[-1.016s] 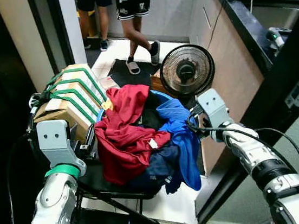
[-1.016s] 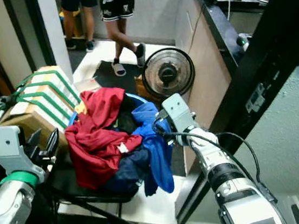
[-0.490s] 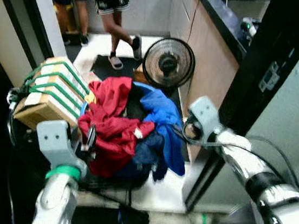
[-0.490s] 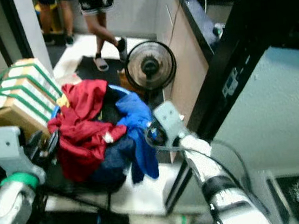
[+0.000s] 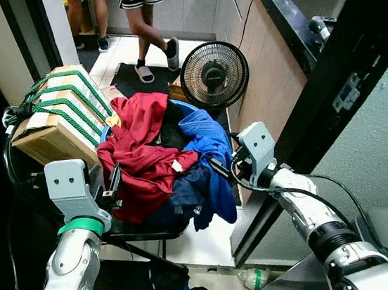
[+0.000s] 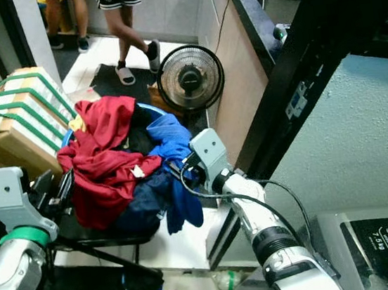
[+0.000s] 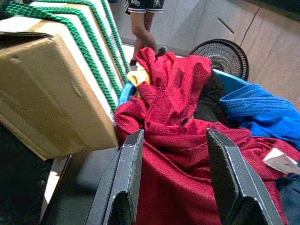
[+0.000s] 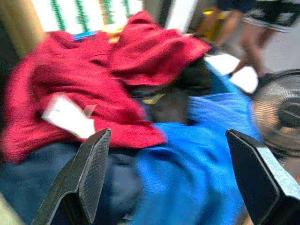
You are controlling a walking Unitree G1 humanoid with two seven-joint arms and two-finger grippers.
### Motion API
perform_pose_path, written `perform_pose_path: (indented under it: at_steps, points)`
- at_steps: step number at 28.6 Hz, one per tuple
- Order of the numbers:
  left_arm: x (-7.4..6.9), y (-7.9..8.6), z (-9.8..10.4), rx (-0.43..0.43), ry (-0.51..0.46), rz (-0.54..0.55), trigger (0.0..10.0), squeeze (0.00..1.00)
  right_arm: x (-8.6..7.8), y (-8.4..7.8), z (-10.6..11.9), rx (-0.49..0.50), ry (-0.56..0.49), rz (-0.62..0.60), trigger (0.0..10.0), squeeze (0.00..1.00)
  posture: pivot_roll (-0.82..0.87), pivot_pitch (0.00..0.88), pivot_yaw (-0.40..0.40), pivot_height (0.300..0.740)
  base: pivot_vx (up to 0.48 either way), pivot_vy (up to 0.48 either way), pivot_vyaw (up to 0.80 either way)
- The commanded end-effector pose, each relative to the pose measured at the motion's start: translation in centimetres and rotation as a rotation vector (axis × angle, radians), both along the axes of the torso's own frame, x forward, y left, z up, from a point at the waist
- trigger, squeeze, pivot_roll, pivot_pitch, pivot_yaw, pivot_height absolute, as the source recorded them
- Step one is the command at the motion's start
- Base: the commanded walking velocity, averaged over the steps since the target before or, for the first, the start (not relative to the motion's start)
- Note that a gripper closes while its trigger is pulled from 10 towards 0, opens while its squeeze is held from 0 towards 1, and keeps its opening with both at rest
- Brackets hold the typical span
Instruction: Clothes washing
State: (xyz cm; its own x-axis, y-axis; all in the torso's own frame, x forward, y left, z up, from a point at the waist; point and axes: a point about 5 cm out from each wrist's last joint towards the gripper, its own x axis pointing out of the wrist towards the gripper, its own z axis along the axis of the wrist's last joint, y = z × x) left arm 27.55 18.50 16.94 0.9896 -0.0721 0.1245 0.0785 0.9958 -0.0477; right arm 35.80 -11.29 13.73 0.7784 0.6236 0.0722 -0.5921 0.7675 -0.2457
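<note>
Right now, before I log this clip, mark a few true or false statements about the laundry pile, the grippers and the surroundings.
1. The left gripper is shut on the red garment. False: its fingers are open, holding nothing.
2. A blue garment lies on the pile's right side. True.
3. The fan lies tipped over on the clothes. False: it stands upright on the floor behind the pile.
4. A cardboard box bound with green cord sits left of the clothes. True.
5. The right gripper is open. True.
</note>
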Motion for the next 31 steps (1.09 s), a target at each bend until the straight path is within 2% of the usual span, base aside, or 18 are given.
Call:
perform_pose_path:
  at_steps: [1,7,13,19,23,31]
  points:
    - [-0.3,-0.2,-0.3,-0.003,0.013,-0.004,10.0,0.0,-0.6,0.2,-1.2,-0.048,0.021,0.029,10.0,0.0,0.1,0.072,-0.104,0.74,0.0,0.0,0.0]
    - [-0.4,-0.1,-0.3,0.001,0.016,-0.002,10.0,0.0,-0.2,0.2,-2.1,-0.093,0.064,-0.022,10.0,0.0,0.1,0.081,-0.101,0.74,0.0,0.0,0.0]
    - [-0.4,0.1,-0.2,0.006,0.016,-0.001,10.0,0.0,0.3,0.0,-1.7,-0.088,0.075,-0.046,10.0,0.0,0.1,0.085,-0.097,0.74,0.0,0.0,0.0]
    - [-0.4,0.3,-0.1,0.008,0.012,0.002,10.0,0.0,0.2,-1.0,-1.9,-0.109,0.071,-0.062,10.0,0.0,0.1,0.082,-0.096,0.74,0.0,0.0,0.0]
    - [-0.3,0.4,0.0,0.005,0.008,-0.002,10.0,0.0,-0.1,-2.7,-2.4,-0.124,0.078,-0.094,10.0,0.0,0.1,0.076,-0.09,0.74,0.0,0.0,0.0]
    - [-0.3,0.4,0.0,0.006,0.009,-0.007,10.0,0.0,-0.4,-3.3,-2.9,-0.14,0.086,-0.098,10.0,0.0,0.1,0.076,-0.087,0.74,0.0,0.0,0.0]
